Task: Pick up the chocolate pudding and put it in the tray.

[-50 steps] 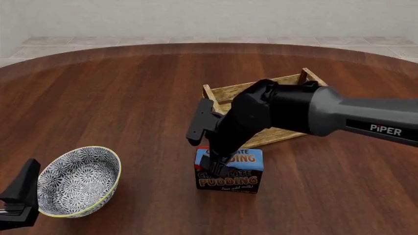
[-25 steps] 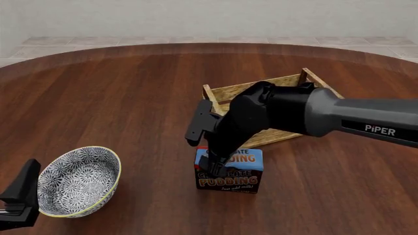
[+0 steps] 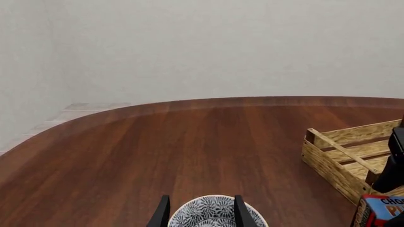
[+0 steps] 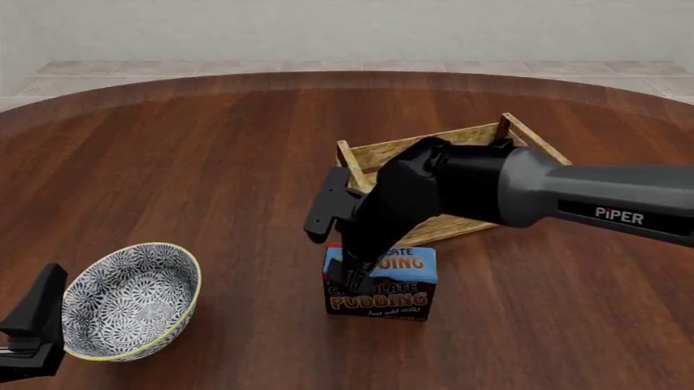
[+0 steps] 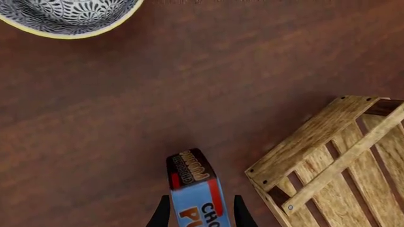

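**Pudding between my right fingers, beside the tray**

Pudding (image 4: 381, 283): one small box. Blue top, dark brown front, orange lettering, red along an edge. It stands upright on the table (image 4: 195, 162), just in front of the tray's near corner, outside it.

My right gripper (image 4: 359, 280) comes down on it from above. In the right wrist view the box (image 5: 197, 191) sits between my two fingers (image 5: 162, 213), one at each long side, jaws spread about to its width. Whether the pads press it I cannot tell. Its base looks to rest on the wood in the front view.

Tray (image 4: 382, 154): one slatted wooden crate, darker corner posts, behind the box; my right arm hides much of it from the front. The right wrist view shows its near corner (image 5: 315, 142) and slats, apart from the box.

Bowl (image 4: 130, 301): one, grey-white patterned, yellow rim, well to the left of the box.

My left gripper (image 4: 32, 329) sits at the table's near left edge, just beside the bowl. The left wrist view shows its two fingers (image 3: 162, 215) parted, holding nothing, with the bowl (image 3: 211, 213) beyond them; the tray (image 3: 347, 158) and a corner of the box (image 3: 382, 210) are at that picture's edge.
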### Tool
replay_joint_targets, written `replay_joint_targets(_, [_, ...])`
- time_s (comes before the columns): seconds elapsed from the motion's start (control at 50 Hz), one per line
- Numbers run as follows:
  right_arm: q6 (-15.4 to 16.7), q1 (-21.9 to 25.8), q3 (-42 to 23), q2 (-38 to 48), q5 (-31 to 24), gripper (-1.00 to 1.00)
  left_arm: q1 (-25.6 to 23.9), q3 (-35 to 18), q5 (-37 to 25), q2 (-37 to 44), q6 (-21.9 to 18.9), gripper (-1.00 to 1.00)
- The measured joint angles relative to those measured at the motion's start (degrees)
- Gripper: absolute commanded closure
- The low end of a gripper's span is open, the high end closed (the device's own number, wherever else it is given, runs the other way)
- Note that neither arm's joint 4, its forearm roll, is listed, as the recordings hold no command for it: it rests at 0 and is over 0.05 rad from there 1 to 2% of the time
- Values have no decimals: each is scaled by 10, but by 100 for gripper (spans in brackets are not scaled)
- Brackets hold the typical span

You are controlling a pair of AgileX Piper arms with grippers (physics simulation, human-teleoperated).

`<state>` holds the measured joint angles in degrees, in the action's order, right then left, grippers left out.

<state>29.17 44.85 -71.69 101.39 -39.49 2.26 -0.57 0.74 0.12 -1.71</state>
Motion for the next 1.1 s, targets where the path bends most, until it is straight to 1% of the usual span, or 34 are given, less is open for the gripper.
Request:
replay_joint_targets(0.22, [-7,6,1,1,3,-100,1,2,2,0,1,-100])
replay_joint_targets(0.24, [-8,7,2,0,3,100,1,2,2,0,1,-100])
replay_joint_targets(0.48, [-18,27,15,-13,9,100,1,3,2,0,2,-100])
replay_joint_targets(0.78, [-23,36,24,-21,14,100,0,2,1,0,2,-100])
replay_joint_targets(0.92, [-17,28,18,-26,6,100,-1,2,1,0,2,-100])
replay_joint_targets(1.1, [-4,16,4,-42,-19,100,-3,0,0,0,2,-100])
